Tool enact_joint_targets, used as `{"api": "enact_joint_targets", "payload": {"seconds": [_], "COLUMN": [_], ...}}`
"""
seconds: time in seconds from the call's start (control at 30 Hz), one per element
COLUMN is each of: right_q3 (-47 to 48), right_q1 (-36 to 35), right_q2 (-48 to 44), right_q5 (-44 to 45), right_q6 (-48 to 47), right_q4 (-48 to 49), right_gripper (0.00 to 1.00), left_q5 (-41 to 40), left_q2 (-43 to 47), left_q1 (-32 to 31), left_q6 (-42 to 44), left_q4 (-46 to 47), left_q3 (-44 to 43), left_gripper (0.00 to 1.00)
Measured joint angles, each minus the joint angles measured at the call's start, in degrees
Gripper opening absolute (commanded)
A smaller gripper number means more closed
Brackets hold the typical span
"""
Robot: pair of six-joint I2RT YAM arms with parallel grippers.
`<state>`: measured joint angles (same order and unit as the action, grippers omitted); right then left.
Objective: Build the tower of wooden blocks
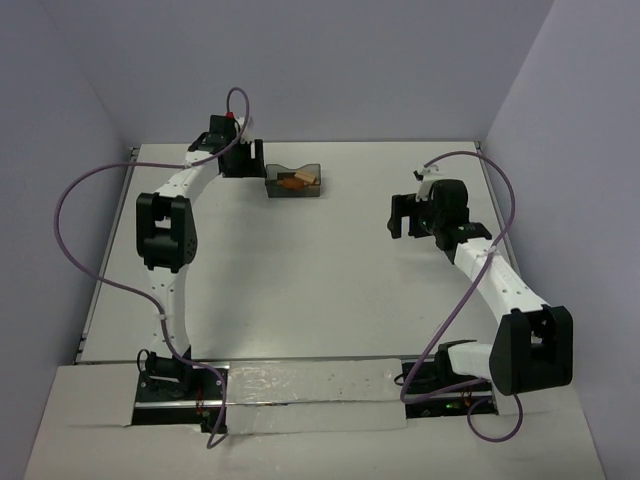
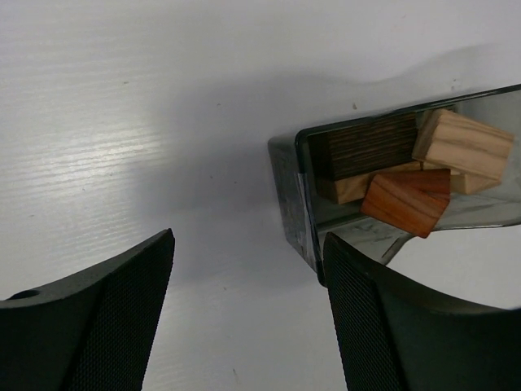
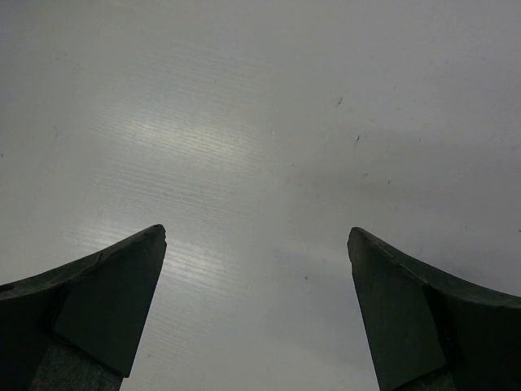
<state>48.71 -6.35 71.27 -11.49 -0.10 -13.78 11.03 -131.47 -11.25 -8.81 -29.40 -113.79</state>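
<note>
The wooden blocks lie jumbled in a dark translucent bin (image 1: pixel 272 187) at the far middle-left of the table. In the left wrist view I see a dark brown block (image 2: pixel 366 145), a light tan block (image 2: pixel 462 144), a reddish-brown wedge (image 2: pixel 407 202) and a tan bar (image 2: pixel 350 189) inside the bin (image 2: pixel 289 195). My left gripper (image 1: pixel 243 160) (image 2: pixel 248 240) is open just left of the bin. Only bare table lies between its fingers, and the right finger (image 2: pixel 366 318) is at the bin's near corner. My right gripper (image 1: pixel 403 215) (image 3: pixel 256 232) hangs open over bare table, holding nothing.
White walls close off the table at the back and both sides. Purple cables loop from each arm. A white strip covers the near edge by the arm bases (image 1: pixel 300 395).
</note>
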Motion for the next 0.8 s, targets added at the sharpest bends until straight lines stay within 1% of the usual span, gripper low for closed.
{"api": "enact_joint_targets", "payload": {"seconds": [0.2,0.37,0.47,0.5,0.6,0.63,0.73,0.77,0.8], "right_q3": [0.04,0.04,0.07,0.07,0.07,0.08,0.31,0.41,0.49], "right_q1": [0.0,0.0,0.0,0.0,0.0,0.0,0.0,0.0,0.0], "right_q2": [0.7,1.11,1.3,1.32,1.4,1.47,1.94,2.14,2.27], "right_q5": [0.18,0.61,0.89,0.94,1.02,1.05,1.12,1.16,1.18], "right_q6": [0.0,-0.02,-0.02,-0.02,-0.02,-0.02,-0.02,-0.02,-0.02], "right_q4": [0.0,0.0,-0.01,-0.02,-0.02,-0.02,-0.06,-0.07,-0.05], "right_gripper": [1.0,1.0,1.0,1.0,1.0,1.0,1.0,1.0,1.0], "left_q5": [-0.62,-1.78,-2.69,-3.0,-4.1,-4.71,-6.38,-6.91,-7.35], "left_q2": [-2.69,-4.84,-6.3,-6.76,-8.37,-8.86,-9.25,-9.25,-9.25], "left_q1": [-0.77,-1.71,-2.01,-2.06,-2.17,-2.22,-2.39,-2.45,-2.52], "left_q6": [-0.42,-0.72,-1.05,-1.13,-1.29,-1.33,-1.35,-1.31,-1.26], "left_q4": [-0.13,-0.12,-0.14,-0.14,-0.43,-0.46,-0.77,-0.9,-0.92], "left_q3": [-1.54,-3.3,-4.33,-4.63,-6.05,-6.45,-6.66,-6.66,-6.66], "left_gripper": [0.78,0.72,0.65,0.61,0.52,0.52,0.42,0.39,0.32]}}
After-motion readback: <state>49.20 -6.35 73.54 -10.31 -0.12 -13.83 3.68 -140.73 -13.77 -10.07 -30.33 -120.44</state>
